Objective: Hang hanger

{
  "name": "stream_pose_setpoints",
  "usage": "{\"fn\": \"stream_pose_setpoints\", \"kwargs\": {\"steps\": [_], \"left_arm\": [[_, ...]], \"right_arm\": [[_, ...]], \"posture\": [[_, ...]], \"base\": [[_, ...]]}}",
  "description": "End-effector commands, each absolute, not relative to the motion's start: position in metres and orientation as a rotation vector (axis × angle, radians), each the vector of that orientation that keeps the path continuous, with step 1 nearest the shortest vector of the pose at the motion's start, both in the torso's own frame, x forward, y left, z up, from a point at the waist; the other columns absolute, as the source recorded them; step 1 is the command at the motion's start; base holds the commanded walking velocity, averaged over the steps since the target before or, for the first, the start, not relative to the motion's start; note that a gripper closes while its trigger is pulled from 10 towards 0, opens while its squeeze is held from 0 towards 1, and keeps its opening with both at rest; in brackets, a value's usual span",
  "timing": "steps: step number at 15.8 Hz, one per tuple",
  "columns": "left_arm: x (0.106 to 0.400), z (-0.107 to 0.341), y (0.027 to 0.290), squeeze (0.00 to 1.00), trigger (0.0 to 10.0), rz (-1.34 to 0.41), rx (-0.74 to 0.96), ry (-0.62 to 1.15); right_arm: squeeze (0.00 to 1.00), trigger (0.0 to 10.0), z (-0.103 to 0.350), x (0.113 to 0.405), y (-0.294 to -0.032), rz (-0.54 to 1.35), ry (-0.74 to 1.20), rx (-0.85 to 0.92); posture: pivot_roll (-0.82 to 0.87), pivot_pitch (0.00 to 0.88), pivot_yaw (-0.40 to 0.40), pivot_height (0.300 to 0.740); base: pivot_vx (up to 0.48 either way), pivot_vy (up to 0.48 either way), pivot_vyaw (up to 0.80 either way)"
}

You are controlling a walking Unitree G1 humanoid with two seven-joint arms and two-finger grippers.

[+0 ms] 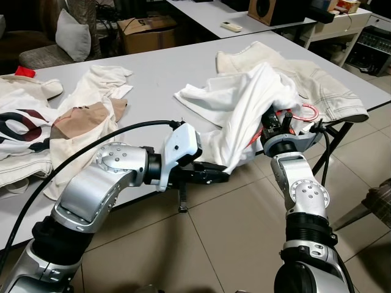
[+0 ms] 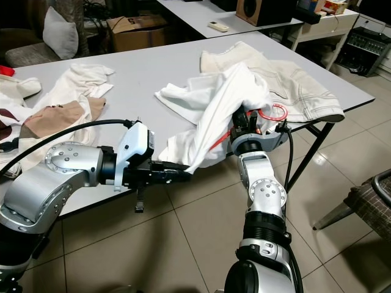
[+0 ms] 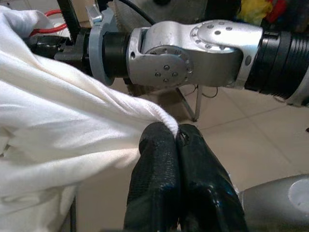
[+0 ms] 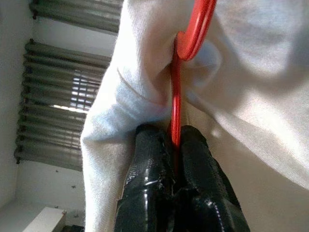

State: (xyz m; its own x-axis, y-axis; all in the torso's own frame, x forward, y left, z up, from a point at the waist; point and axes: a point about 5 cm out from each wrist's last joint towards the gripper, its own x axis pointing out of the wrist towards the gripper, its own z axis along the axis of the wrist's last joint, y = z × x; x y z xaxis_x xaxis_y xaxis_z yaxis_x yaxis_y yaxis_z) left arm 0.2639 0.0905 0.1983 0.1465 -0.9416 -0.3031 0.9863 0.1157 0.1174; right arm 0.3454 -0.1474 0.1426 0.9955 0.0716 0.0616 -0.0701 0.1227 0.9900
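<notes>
Both your grippers are clamped: left on the shirt, right on the hanger

Your left gripper (image 3: 176, 140) pinches one white shirt (image 1: 244, 101) by its edge off the table (image 1: 159, 79) front; your right gripper (image 4: 176, 142) is closed on the single red hanger (image 4: 186, 58) inside that shirt. The hanger's wire runs straight out from the fingers, its red loop (image 1: 308, 112) showing by the beige trousers (image 1: 317, 85). You'll find no readable writing

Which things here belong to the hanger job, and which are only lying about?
In the job:
red hanger
white shirt
left gripper
right gripper

Lying about:
beige trousers
clothes on the table
remote
</notes>
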Motion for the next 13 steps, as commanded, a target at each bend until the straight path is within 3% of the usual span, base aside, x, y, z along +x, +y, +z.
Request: {"fn": "stream_pose_setpoints", "kwargs": {"steps": [1, 4, 8, 10, 13], "left_arm": [[0.264, 0.186, 0.088, 0.00, 0.0, -1.413, 0.351, 0.195], [0.288, 0.174, 0.099, 0.00, 0.0, -1.164, 0.413, 0.215], [0.279, 0.171, 0.102, 0.00, 0.0, -1.217, 0.420, 0.242], [0.264, 0.192, 0.082, 0.00, 0.0, -1.351, 0.240, 0.138], [0.240, 0.203, 0.064, 0.00, 0.0, -1.530, 0.126, 0.129]], "right_arm": [[0.00, 10.0, 0.161, 0.353, -0.148, 0.094, -0.081, 1.492], [0.00, 10.0, 0.164, 0.350, -0.145, 0.123, -0.102, 1.506], [0.00, 10.0, 0.163, 0.350, -0.152, 0.090, -0.110, 1.547], [0.00, 10.0, 0.160, 0.350, -0.146, 0.108, -0.060, 1.451], [0.00, 10.0, 0.154, 0.350, -0.141, 0.084, -0.030, 1.461]], "posture": [[-0.05, 0.000, -0.012, 0.740], [-0.05, 0.000, -0.017, 0.740], [-0.05, 0.000, -0.028, 0.740], [-0.04, 0.000, -0.038, 0.740], [-0.03, 0.000, -0.047, 0.740]], "base": [[0.000, 0.000, 0.00], [0.000, 0.000, 0.00], [0.000, 0.000, 0.00], [0.000, 0.000, 0.00], [0.000, 0.000, 0.00]]}}
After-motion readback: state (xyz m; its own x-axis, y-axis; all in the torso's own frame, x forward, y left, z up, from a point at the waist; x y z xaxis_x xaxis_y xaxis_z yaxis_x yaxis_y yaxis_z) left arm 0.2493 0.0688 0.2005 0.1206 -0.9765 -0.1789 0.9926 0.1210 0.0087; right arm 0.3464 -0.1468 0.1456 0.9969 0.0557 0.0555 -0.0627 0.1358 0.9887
